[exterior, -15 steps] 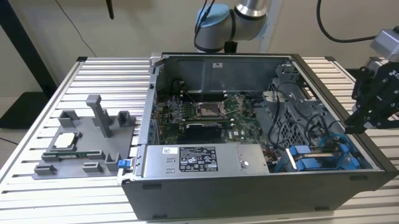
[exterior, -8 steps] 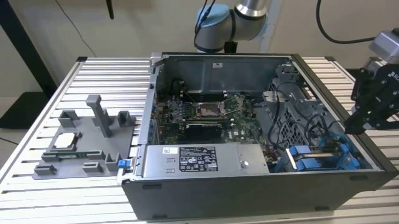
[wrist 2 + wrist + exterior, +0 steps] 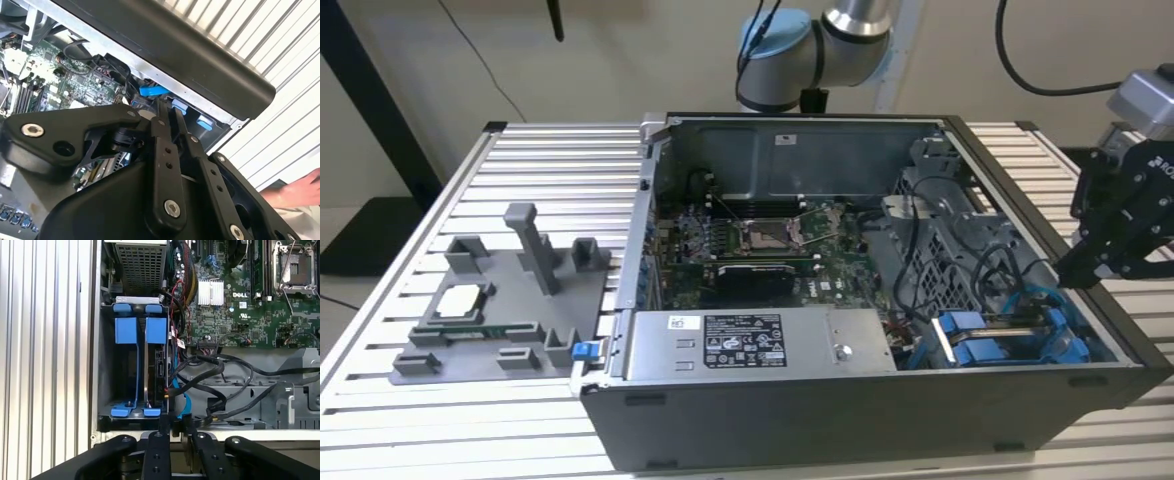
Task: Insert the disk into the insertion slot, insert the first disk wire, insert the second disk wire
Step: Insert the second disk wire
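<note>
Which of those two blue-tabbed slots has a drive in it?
The slot beside the black cables, holding the disk; the neighbour by the case wall looks hollow.

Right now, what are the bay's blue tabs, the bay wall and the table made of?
Blue tabs: likely moulded plastic, matte, evenly coloured.
Insertion slot wall: seemingly sheet metal, dull grey, folded edges.
Table: probably aluminium, silvery ribbed slats with soft sheen.

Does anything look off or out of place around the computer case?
A person's hand shows past the gripper in the second wrist view, unexpected this near it. Nothing else stands out.
</note>
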You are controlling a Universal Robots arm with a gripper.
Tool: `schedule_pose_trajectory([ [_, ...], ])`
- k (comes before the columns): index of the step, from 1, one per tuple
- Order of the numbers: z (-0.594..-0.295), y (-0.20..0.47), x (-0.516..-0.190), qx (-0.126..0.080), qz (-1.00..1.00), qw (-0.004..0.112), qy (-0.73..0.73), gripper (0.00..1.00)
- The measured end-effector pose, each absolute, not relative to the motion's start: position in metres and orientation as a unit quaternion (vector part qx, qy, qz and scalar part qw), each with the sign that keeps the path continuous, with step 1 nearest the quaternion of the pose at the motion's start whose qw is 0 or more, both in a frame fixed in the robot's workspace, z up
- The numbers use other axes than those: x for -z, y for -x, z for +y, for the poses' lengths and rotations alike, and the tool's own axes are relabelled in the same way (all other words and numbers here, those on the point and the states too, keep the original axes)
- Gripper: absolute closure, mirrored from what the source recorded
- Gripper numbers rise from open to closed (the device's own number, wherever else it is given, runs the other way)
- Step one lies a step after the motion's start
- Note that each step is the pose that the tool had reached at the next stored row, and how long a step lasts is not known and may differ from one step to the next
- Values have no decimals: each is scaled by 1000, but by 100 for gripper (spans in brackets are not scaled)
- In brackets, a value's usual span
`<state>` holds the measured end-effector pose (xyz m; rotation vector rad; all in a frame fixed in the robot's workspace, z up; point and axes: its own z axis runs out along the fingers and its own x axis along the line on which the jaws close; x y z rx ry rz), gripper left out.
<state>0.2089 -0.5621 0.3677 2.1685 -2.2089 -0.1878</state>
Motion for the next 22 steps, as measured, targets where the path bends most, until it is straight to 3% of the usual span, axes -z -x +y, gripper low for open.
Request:
schedule_pose_trajectory([
  [22, -561, -200, -375, 62, -712, 19, -699, 100],
])
